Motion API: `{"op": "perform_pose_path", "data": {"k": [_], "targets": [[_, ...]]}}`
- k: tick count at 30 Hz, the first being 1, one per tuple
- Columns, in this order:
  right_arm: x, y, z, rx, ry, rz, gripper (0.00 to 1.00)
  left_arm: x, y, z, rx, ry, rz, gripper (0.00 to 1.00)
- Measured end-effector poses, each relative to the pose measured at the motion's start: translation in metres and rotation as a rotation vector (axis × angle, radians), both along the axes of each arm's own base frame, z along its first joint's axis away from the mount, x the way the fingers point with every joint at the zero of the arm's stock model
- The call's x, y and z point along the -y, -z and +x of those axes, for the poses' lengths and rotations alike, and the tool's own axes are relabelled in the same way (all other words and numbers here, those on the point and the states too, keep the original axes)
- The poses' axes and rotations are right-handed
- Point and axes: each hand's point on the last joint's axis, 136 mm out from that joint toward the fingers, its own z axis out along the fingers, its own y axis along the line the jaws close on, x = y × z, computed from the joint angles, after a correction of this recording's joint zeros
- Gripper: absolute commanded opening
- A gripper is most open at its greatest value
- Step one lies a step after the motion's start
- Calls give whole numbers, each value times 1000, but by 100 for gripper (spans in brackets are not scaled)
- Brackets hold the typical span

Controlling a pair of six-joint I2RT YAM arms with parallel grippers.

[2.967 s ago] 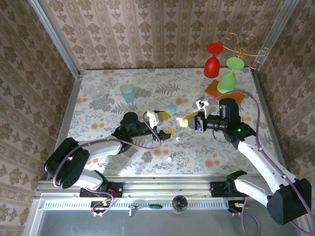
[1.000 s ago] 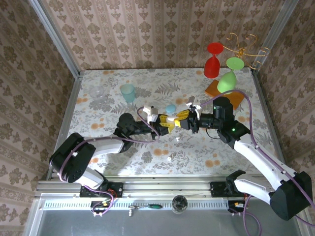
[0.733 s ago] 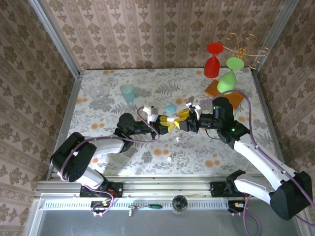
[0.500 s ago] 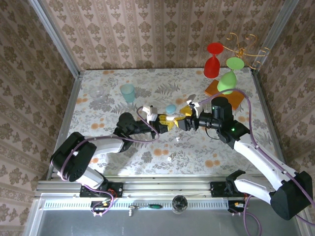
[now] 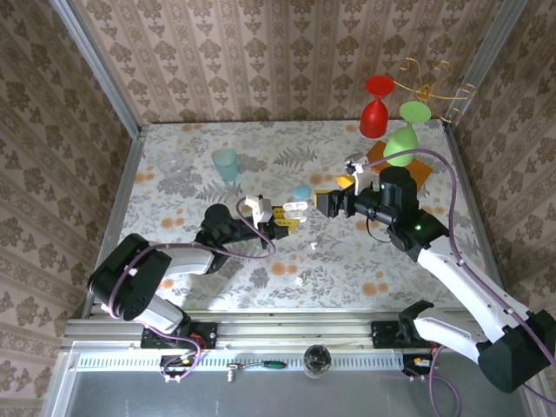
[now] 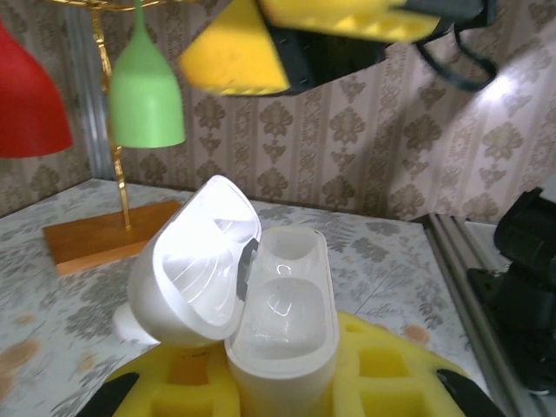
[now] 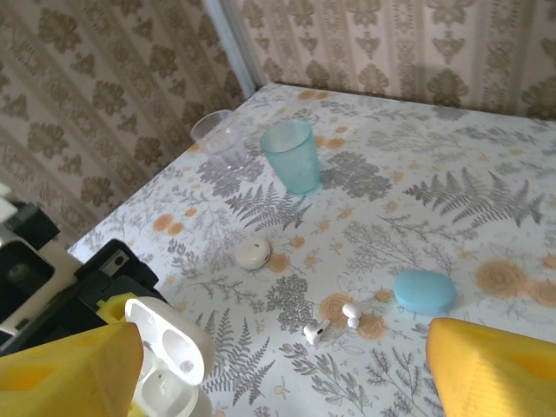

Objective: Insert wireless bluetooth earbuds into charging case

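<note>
I have the charging case [image 6: 280, 326] in the lower middle of the left wrist view. It is white, glossy and oblong, and its base is clamped in the left gripper [image 6: 278, 391] between yellow pads [image 6: 382, 378]. The lid [image 6: 195, 261] is hinged open and leans to the left, with both rounded wells facing the camera. Two earbuds [image 7: 314, 331], tiny white stemmed pieces, lie close together on the tabletop. They sit low centre in the right wrist view, apart from the charging case [image 7: 169, 360] at lower left.

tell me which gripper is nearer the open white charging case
Left. The left gripper is shut on the charging case; the right gripper stands open, apart from it, to its right.
</note>
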Motion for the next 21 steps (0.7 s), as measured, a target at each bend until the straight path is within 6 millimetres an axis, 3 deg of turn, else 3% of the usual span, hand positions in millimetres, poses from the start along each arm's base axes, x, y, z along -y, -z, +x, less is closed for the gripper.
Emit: {"op": "perform_pose_path", "data": {"k": [4,11,15,21], "targets": [[12,21,3,-123,99,2,82,-14,7,7,11,-48,14,0],[18,108,3,-464,198,-83,80,-30,-10,5,114,-116,34,0],[9,134,-7,-565,177,-117,72,-44,-13,7,129,-171,48,0],[-20,182,-30,-737,75,-195,71,-74,-10,28,85,-316,63,0]]}}
